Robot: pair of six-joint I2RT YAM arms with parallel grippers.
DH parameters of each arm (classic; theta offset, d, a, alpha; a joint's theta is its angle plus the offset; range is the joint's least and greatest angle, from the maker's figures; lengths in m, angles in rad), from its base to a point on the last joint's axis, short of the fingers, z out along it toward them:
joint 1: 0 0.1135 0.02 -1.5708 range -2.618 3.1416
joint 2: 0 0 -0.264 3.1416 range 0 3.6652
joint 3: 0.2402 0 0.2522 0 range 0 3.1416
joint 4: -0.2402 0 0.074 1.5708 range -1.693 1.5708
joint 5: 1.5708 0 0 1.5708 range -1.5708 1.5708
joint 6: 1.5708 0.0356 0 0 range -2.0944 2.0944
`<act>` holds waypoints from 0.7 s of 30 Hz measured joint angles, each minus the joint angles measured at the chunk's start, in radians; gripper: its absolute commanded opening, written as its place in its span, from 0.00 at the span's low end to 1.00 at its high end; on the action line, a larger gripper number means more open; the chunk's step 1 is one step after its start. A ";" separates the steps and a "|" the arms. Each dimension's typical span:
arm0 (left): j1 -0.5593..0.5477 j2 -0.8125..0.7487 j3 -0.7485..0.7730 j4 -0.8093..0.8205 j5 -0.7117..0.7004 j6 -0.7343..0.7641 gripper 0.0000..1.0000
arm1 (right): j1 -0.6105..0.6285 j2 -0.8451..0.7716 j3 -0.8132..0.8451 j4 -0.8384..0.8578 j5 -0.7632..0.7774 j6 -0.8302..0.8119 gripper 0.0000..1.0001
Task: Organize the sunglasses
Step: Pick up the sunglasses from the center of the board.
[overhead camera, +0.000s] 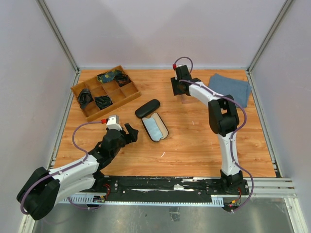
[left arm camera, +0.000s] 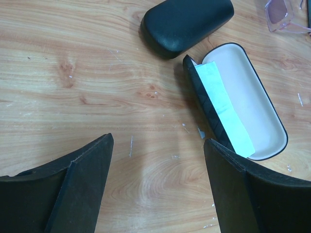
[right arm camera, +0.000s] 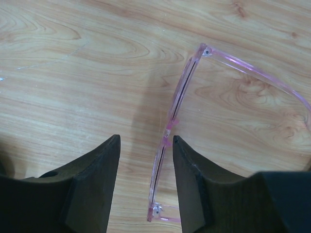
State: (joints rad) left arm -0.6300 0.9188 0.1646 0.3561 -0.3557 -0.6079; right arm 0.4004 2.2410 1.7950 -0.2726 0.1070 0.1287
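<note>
I am holding my right gripper [right arm camera: 146,141] low over the far, right-of-centre part of the light wooden table [right arm camera: 73,73]. Its jaws are standing at a narrow gap and are not clamping anything. The translucent pale pink sunglasses [right arm camera: 182,92] are resting there with their arms unfolded, and the bridge is sitting inside the gap, just beside one finger. I judge I am lined up on the bridge because it is the central, stiffest place to pinch, so the pair should hang level.

My left gripper [left arm camera: 159,140] is hovering with jaws wide over bare wood, just left of the open black oval hard case [left arm camera: 252,107]. A light blue cloth [left arm camera: 223,107] is lying along one side of its cream lining. The left arm is probably placed to steady that case. A closed black hard case [left arm camera: 187,24] is lying just beyond.

I cannot pick out the black-framed pair. Dark items in the divided wooden tray [overhead camera: 112,107] at far left are too small to name.
</note>
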 measured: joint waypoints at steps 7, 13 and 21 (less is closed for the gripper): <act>0.000 0.002 -0.005 0.010 -0.001 0.001 0.81 | -0.004 0.032 0.031 -0.006 0.011 0.001 0.47; 0.003 0.003 -0.014 0.018 -0.002 0.001 0.81 | -0.011 0.058 0.048 -0.010 0.017 0.002 0.37; 0.006 0.004 -0.016 0.029 -0.003 0.001 0.81 | -0.021 0.077 0.061 -0.012 0.017 0.003 0.27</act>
State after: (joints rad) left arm -0.6239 0.9230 0.1490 0.3851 -0.3592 -0.6067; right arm 0.3794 2.3184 1.8561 -0.2848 0.1242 0.1322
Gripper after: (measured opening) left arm 0.812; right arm 0.315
